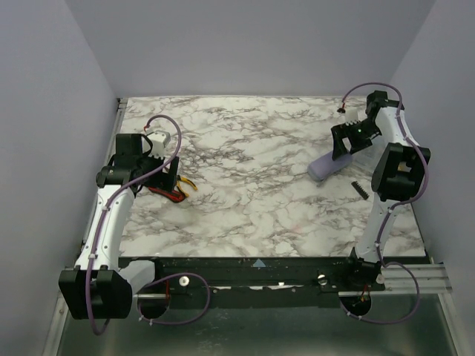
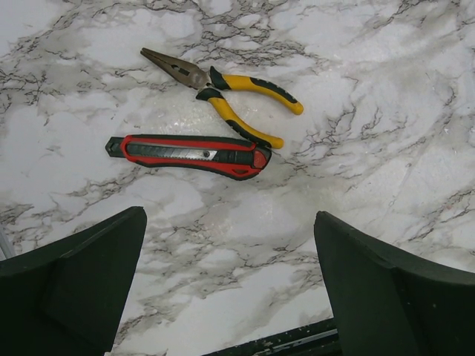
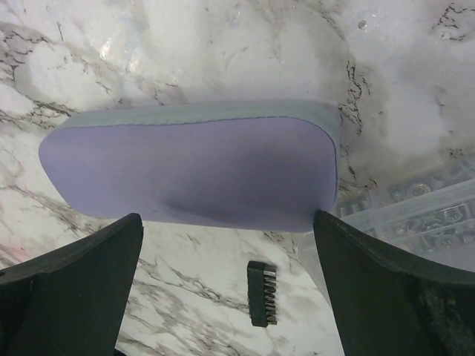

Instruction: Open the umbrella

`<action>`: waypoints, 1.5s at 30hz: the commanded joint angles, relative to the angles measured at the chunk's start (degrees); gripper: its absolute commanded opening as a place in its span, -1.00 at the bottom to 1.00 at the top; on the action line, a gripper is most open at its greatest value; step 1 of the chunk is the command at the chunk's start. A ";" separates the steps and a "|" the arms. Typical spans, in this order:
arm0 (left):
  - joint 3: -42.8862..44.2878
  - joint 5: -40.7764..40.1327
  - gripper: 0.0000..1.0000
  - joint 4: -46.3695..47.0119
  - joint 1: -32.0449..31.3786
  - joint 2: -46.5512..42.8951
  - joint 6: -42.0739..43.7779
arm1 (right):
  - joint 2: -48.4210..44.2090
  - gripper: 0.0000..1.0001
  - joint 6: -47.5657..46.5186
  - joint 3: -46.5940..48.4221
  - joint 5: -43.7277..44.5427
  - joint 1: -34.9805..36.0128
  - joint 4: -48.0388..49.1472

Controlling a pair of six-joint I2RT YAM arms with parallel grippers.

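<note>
The left gripper [image 2: 230,215] hangs wide open above a red utility knife [image 2: 193,152] and pliers [image 2: 223,93] (neither matters here). The right gripper [image 3: 228,245], equally spread, hovers over the folded umbrella [image 3: 185,167], which lies flat on the table's [image 1: 252,185] right side beyond a bit strip [image 3: 263,293]. I judge this the reaching step. Next it must descend and pinch squarely.

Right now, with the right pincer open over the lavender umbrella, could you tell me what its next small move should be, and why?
I would probably turn the right pincer about its wrist first. Its jaws stand open, but the folded umbrella lies lengthwise across the gap and looks longer than the opening, so closing now would likely meet its ends. Nothing holds it yet.
</note>
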 commanded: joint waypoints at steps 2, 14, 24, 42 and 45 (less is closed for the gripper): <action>3.18 1.83 0.97 0.01 -0.12 1.21 -0.65 | 2.73 1.00 1.20 1.49 -2.22 0.14 -1.60; 3.47 1.95 0.96 0.28 -0.12 2.40 0.29 | 2.13 1.00 1.35 0.65 2.57 0.17 3.92; 4.05 2.20 0.97 0.79 -0.08 3.66 0.97 | 1.18 0.96 -0.12 -4.53 -4.12 1.10 -2.42; 0.91 10.49 0.97 3.24 -5.43 5.44 2.01 | -17.66 1.00 13.48 -33.49 -12.24 10.79 7.39; 0.38 13.57 0.97 4.90 -5.91 4.90 0.48 | -19.63 1.00 6.39 -30.62 -5.31 10.79 6.36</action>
